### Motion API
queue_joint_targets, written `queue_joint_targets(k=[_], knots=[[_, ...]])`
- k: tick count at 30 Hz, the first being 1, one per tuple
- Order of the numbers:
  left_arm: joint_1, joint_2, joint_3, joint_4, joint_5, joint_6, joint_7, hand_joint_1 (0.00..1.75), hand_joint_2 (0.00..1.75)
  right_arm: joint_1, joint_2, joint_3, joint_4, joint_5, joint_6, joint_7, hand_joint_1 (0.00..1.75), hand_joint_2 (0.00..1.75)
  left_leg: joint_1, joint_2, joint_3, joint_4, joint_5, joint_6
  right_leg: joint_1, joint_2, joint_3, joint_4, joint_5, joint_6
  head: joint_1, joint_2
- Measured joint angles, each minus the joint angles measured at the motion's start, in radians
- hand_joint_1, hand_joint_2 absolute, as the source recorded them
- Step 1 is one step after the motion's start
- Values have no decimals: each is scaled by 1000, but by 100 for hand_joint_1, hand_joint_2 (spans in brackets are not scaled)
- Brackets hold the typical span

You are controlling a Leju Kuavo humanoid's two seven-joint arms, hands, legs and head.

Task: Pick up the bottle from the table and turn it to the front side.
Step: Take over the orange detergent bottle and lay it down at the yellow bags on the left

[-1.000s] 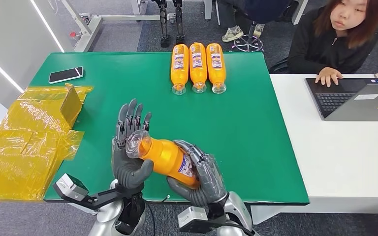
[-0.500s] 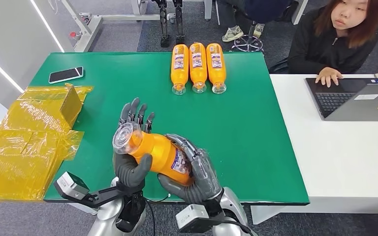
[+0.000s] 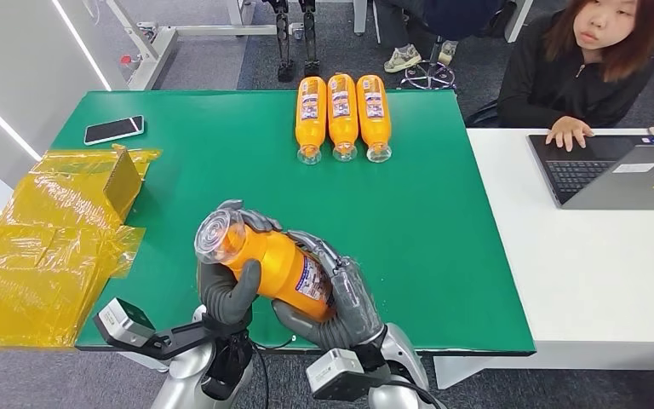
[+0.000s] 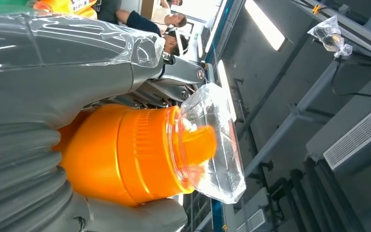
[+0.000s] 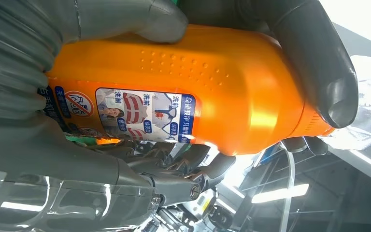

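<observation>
i see the orange bottle [image 3: 277,268] held off the green table [image 3: 443,247] near its front edge, tilted, with the clear cap [image 3: 219,237] raised toward the camera. my left hand [image 3: 228,285] wraps the neck end: thumb across the near side, fingers curled over the far side just behind the cap. my right hand [image 3: 341,298] clasps the lower body, fingers closed over the printed label [image 3: 313,277]. in the right wrist view the label [image 5: 140,113] faces the camera. three more orange bottles [image 3: 341,115] lie side by side at the far edge, close together. a phone [image 3: 114,129] lies at far left, beside yellow plastic wrap [image 3: 43,247].
</observation>
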Motion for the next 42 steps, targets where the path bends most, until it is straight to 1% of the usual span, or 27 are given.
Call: queue_joint_targets(k=[2, 3, 8, 17, 20, 23, 26, 29, 32, 34, 38, 41, 42], knots=[[-2, 0, 0, 1, 1, -3, 0, 171, 175, 1, 0, 1, 0, 0, 0, 5, 31, 175, 0, 0, 0, 0, 0, 0, 0, 0, 0, 0, 0, 0, 0, 0], [-2, 0, 0, 2, 1, -4, 0, 172, 175, 2, 0, 2, 0, 2, 0, 8, 0, 175, 0, 0, 0, 0, 0, 0, 0, 0, 0, 0, 0, 0, 0, 0], [-2, 0, 0, 9, 1, -6, 0, 173, 175, 6, 7, 7, -11, 12, 3, 20, 0, 175, 0, 0, 0, 0, 0, 0, 0, 0, 0, 0, 0, 0, 0, 0], [-2, 0, 0, 18, 2, -10, 0, 169, 175, 14, 15, 7, -22, 11, -7, 19, 0, 175, 0, 0, 0, 0, 0, 0, 0, 0, 0, 0, 0, 0, 0, 0], [-3, 0, 0, 24, -9, 5, 0, 170, 175, 20, 20, 7, -22, 7, -11, 18, 0, 175, 0, 0, 0, 0, 0, 0, 0, 0, 0, 0, 0, 0, 0, 0], [-8, 2, 1, 28, -66, 78, 0, 171, 175, 24, 27, 6, -27, 6, -12, 16, 0, 175, 0, 0, 0, 0, 0, 0, 0, 0, 0, 0, 0, 0, 0, 0], [-29, 17, 7, 28, -160, 207, 0, 173, 175, 24, 31, 6, -30, 7, -1, 8, 0, 175, 0, 0, 0, 0, 0, 0, 0, 0, 0, 0, 0, 0, 0, 0], [-66, 51, 19, 37, -275, 359, 0, 173, 175, 23, 32, 6, -29, 2, 19, -7, 0, 175, 0, 0, 0, 0, 1, -1, 0, 0, 0, 1, 0, 0, 0, 0], [-107, 94, 35, 55, -374, 456, 0, 173, 175, 19, 32, 6, -26, -7, 34, -21, 0, 175, 0, 0, 0, 0, 1, -1, 0, 0, 0, 1, 0, 0, 0, 0], [-129, 122, 47, 70, -457, 513, 0, 173, 175, 12, 32, 6, -24, -24, 43, -30, 0, 175, 0, 0, 0, 0, 1, -1, 0, 0, 0, 1, 0, 0, 0, 0], [-157, 168, 84, 96, -617, 587, 6, 173, 175, -4, 32, 7, -10, -55, 47, -47, 0, 175, 0, 0, 0, 0, 2, -2, 0, 1, 0, 2, 0, 0, 0, 0], [-170, 200, 103, 109, -745, 643, 25, 164, 175, -16, 32, 10, 8, -70, 43, -58, 0, 175, 0, 0, 0, 0, 2, -2, 0, 1, 0, 1, 0, 0, 0, 0], [-172, 207, 105, 111, -774, 655, 32, 164, 175, -18, 32, 11, 12, -72, 42, -60, 0, 175, 0, 0, 0, 0, 2, -2, 0, 0, 0, 1, 0, 0, 0, 0]])
